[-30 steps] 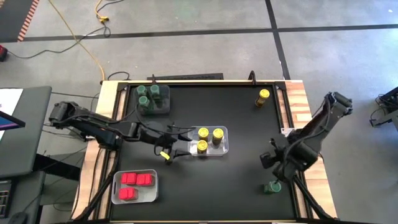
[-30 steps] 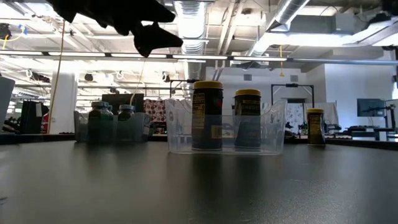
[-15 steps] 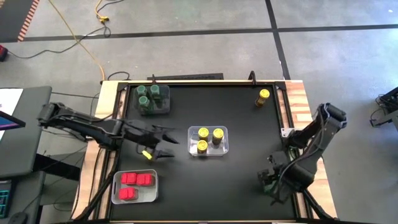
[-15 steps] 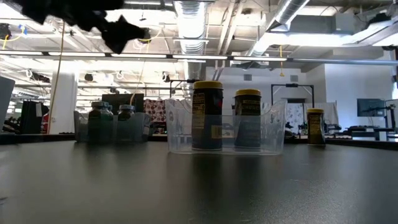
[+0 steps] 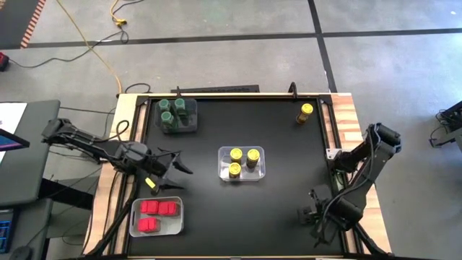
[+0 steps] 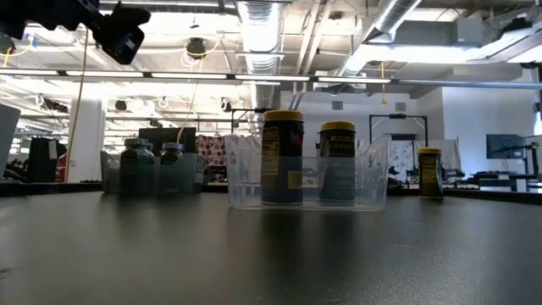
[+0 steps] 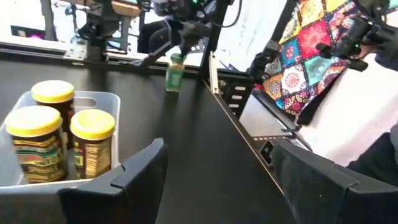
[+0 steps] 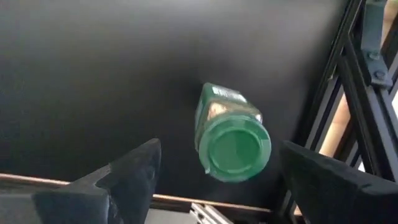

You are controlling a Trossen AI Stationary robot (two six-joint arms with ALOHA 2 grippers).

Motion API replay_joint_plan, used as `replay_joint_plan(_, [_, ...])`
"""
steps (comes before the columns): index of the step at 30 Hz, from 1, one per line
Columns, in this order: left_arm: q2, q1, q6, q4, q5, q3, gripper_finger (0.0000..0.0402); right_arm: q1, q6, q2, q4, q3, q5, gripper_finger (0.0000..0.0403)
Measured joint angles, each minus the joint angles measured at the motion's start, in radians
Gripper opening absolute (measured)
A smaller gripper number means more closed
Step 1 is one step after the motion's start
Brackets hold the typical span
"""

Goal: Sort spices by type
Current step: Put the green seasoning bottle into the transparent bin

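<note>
- High view: overhead, straight down; whole table (image 5: 281,130) and both arms in frame.
- Low view: at tabletop height, level across the table into the room; clear bin (image 6: 306,174) of yellow-lidded jars centred, also seen from above.
- Left wrist view: near, facing that same bin.
- Right wrist view: close, facing down on a green-lidded jar (image 8: 231,140).

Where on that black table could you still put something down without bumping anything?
Bare mat lies between the clear bin of yellow-lidded jars and the lone yellow-lidded jar, and along the near edge right of the red jars' bin. Crowded: the near right corner, where the right gripper hovers over a green-lidded jar.
</note>
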Motion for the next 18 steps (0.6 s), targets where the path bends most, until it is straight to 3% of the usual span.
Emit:
replay_joint_plan(8, [0.018, -0.033, -0.006, -0.01, -0.017, 0.0, 0.0275, 0.0, 0.018, 0.0, -0.017, -0.01, -0.027, 0.0349])
replay_joint_plan(18, [0.018, -0.033, 0.002, -0.015, -0.022, 0.0, 0.0275, 0.0, 0.034, 0.052, 0.111, -0.066, -0.101, 0.0349])
